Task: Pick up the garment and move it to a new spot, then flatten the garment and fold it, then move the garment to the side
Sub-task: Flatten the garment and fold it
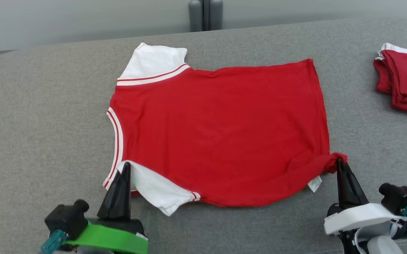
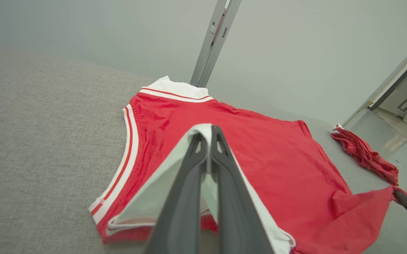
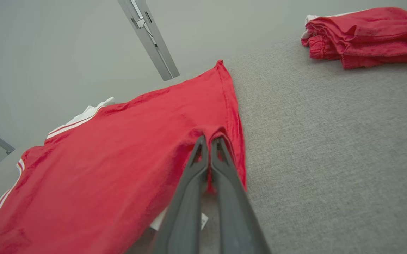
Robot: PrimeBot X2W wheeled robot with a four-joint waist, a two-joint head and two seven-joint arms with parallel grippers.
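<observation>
The shirt point(image 1: 221, 134) looks light and limp — edges grip best: left jaws pinch its sleeve point(image 1: 157, 192), right jaws its hem corner point(image 1: 332, 162).

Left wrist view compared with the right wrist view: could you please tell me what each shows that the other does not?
Left wrist view: the left gripper shut on the white sleeve, and a doorway. Right wrist view: the white label by the hem. Both: the red garment, the right gripper pinching its corner, the folded red pile and the grey surface.
</observation>
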